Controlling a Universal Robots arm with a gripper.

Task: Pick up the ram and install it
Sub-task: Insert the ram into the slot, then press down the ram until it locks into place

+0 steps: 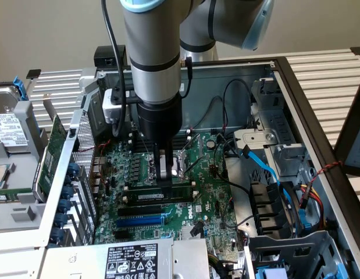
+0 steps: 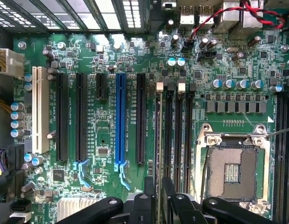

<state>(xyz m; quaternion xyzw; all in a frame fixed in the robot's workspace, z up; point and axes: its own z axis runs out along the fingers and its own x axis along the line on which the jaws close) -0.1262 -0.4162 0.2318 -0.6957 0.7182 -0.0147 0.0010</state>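
Observation:
The ram is a long thin green stick with a white label. It stands on edge in a memory slot of the motherboard, beside the CPU socket. My gripper comes straight down over its middle. In the wrist view the ram shows as a thin edge running between the black memory slots. My gripper straddles it, fingers a little apart, one on each side, so it stands open around the stick.
A blue expansion slot and black slots lie beside the memory slots. The open CPU socket is close by. Blue cables, drive bays, the case wall, a green expansion card and the power supply crowd the board.

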